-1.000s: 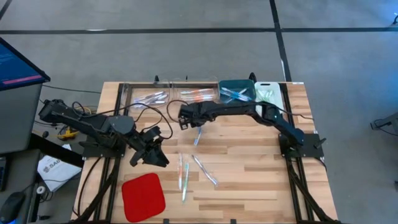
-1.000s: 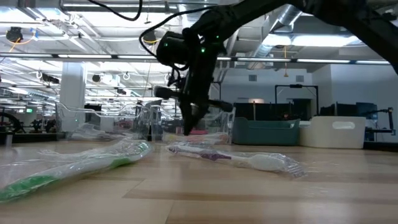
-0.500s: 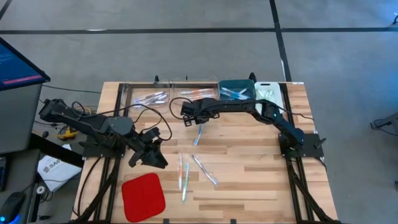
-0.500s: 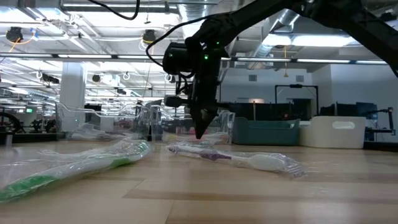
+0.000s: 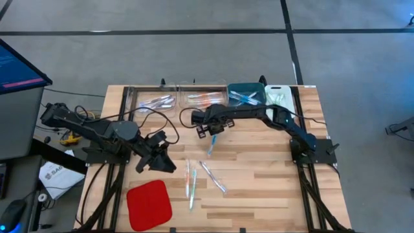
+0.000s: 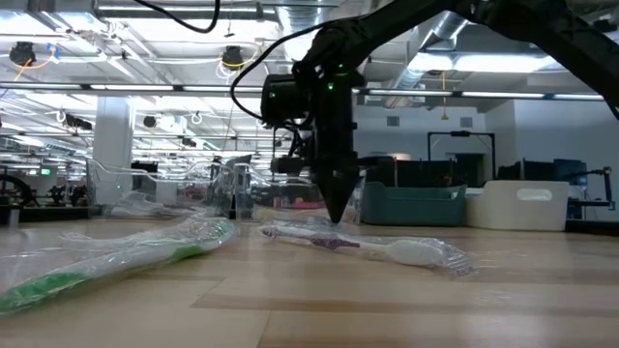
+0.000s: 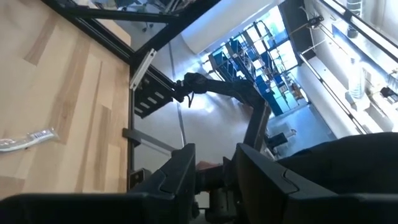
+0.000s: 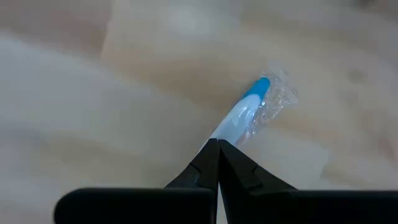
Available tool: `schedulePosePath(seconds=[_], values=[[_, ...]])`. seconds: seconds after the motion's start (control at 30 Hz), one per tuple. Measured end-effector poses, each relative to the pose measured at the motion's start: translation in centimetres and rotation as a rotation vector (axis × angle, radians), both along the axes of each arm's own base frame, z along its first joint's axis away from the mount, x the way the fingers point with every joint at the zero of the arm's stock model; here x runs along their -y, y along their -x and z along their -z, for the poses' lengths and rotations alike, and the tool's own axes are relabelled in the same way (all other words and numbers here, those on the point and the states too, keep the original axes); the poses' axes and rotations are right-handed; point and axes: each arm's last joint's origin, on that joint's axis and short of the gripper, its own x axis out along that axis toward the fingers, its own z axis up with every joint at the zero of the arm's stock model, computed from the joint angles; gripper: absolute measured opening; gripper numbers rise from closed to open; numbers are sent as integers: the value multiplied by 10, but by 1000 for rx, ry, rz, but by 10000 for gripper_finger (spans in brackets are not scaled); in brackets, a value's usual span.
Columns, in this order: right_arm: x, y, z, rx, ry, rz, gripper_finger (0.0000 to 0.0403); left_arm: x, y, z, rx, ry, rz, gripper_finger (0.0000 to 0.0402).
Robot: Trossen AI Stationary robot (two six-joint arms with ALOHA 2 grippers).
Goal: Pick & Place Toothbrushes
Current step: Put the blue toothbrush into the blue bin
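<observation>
1. Right tool pinches a blue-tipped toothbrush, in clear wrap, above mid-bench.
2. Left tool, part-open and empty, waits near the red pad.
3. Three toothbrushes lie loose nearby; no writing is legible.

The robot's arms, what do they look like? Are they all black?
Mostly, yes. Both arms are dark and slim, built from jointed sections. The left arm has loose black cables looping along it. The right arm is long and thin, with small green lights glowing on its wrist in the low view. The right gripper has two dark fingers tapering to narrow points.
</observation>
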Motion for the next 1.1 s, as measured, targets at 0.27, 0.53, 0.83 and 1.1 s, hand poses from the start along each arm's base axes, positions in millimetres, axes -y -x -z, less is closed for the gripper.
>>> schedulePosePath(seconds=[0.27, 0.53, 0.83, 1.1], values=[[-31, 6, -7, -58, -148, -81, 0, 0, 0, 0, 9, -13, -17, 108], [-40, 5, -64, 118, -43, -358, 0, 0, 0, 0, 29, -44, -13, 108], [-56, 30, -88, 5, -181, -1481, 5, 2, 0, 0, 26, -38, -62, 108], [-65, 22, -67, -84, -155, -1938, 87, 5, -1, 1, -10, 9, -298, 108]])
